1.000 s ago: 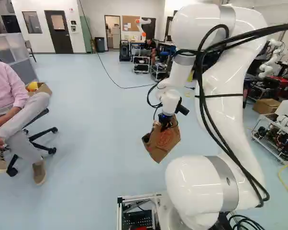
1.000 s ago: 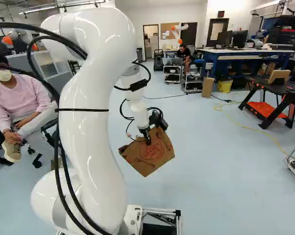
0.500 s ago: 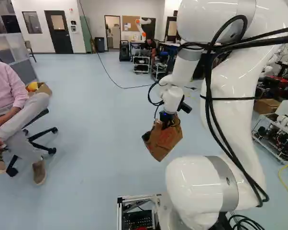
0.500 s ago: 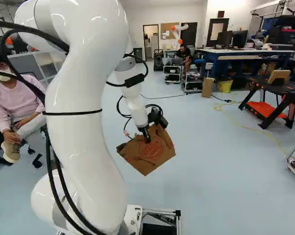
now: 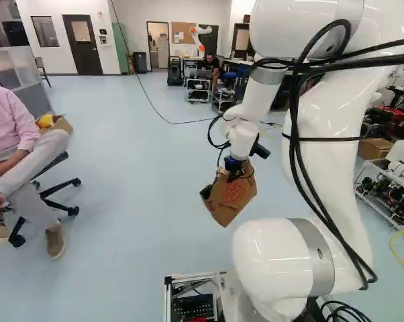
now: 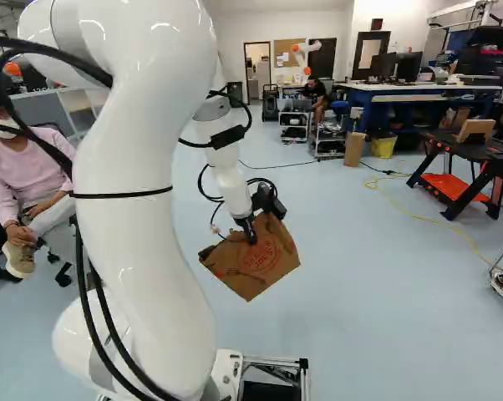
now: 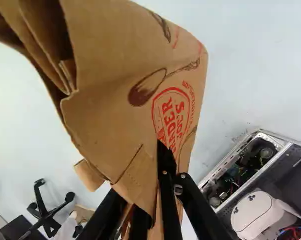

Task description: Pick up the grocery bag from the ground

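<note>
Brown and tilted, the bag (image 6: pixel 265 261) hangs above the floor (image 6: pixel 377 326); the fingers (image 7: pixel 165 166) pinch its paper near one edge, so its weight likely tips it.

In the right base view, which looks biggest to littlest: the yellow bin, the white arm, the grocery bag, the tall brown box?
1. White arm
2. Grocery bag
3. Brown box and yellow bin: too alike to rank.

In the left base view, floor (image 5: pixel 141 161) gives passing room from 9 to 11 o'clock of the bag (image 5: pixel 227 201), up to the chair (image 5: pixel 76 182) at 9; the arm's white joint (image 5: pixel 276 258) blocks 5. In the right base view, a black table (image 6: pixel 462 149) stands at 2.
</note>
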You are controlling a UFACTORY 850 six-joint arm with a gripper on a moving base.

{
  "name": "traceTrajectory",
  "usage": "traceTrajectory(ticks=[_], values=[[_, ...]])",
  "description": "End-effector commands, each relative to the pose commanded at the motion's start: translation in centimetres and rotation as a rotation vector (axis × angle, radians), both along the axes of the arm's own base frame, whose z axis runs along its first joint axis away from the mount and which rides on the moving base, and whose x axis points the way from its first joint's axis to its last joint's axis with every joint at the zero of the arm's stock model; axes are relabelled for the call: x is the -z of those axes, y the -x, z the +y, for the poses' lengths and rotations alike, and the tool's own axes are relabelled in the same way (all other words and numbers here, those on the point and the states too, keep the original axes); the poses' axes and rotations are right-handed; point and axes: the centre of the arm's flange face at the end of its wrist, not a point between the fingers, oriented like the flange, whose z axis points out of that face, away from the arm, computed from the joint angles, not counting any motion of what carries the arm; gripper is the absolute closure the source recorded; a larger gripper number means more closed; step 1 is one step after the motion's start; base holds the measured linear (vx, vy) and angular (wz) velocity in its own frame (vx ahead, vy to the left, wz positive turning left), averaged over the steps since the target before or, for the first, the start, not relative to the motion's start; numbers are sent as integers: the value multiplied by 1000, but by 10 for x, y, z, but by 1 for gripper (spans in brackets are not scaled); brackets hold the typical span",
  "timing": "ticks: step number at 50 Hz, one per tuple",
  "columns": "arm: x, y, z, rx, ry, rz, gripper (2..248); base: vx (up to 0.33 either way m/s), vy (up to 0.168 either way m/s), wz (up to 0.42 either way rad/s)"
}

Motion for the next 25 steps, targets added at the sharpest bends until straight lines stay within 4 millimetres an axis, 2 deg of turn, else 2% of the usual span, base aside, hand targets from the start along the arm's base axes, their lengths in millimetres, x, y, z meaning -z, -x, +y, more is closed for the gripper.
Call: traceTrajectory(ticks=[25], values=[[-12, 15, 1, -76, 91, -52, 230, 0, 0, 0]])
